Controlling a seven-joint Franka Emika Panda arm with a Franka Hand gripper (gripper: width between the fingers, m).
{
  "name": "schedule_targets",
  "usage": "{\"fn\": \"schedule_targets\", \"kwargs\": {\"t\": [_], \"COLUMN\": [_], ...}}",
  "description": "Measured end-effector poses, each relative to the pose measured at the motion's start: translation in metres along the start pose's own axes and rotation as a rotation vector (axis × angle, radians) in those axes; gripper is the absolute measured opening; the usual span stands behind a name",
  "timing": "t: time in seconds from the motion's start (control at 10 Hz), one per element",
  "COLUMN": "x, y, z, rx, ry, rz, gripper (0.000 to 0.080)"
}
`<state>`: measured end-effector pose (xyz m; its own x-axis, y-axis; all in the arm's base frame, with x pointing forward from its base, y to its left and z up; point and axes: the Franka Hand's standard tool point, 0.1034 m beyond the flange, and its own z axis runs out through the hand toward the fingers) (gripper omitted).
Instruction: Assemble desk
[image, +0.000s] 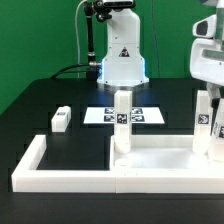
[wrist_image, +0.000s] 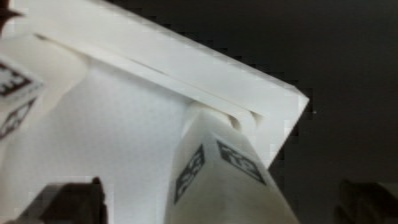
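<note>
Currently the tabletop panel (image: 165, 158) lies flat on the black table (image: 60, 95), tucked inside the white U-shaped border rail (image: 70, 180), toward the exterior view's right. It appears to sit against the rail's front run, though we cannot tell whether they touch.

Legs:
- The first upright leg (image: 123, 118) stands at the panel's corner on the exterior view's left, tag markers facing the camera.
- The second upright leg (image: 203, 120) stands at the panel's far side, near the exterior view's right edge, directly under the arm's wrist.
- A loose leg (image: 61, 120) lies on its side on the table, well apart from the panel, toward the exterior view's left.

The gripper (wrist_image: 217, 203) hangs above the second upright leg. In the wrist view its dark fingers (wrist_image: 71, 203) flank that leg, one on each side, with a gap between each finger and the leg. We read the jaws as spread and released, grasping nothing.

The wrist view also shows the panel's white surface and one long edge running diagonally, blurred.

The marker board (image: 122, 115) lies flat behind the first upright leg, in front of the robot base (image: 122, 65)
</note>
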<state>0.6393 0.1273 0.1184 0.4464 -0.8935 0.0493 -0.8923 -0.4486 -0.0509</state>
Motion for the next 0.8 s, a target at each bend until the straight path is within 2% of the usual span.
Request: {"fn": "schedule_targets", "kwargs": {"t": [0.1, 0.2, 0.5, 0.7, 0.8], "x": [0.0057, 0.0104, 0.0098, 0.0098, 0.0097], "y": [-0.0006, -0.0038, -0.003, -0.0029, -0.0024], "z": [-0.002, -0.0028, -0.0013, -0.001, -0.0008], "rx": [-0.019, -0.019, -0.022, -0.022, -0.021], "ry": [0.01, 0.028, 0.028, 0.029, 0.027], "rz": [-0.246, -0.467, -0.493, -0.457, -0.383], "gripper": [0.0649, 0.0649, 0.0649, 0.0382, 0.029]}}
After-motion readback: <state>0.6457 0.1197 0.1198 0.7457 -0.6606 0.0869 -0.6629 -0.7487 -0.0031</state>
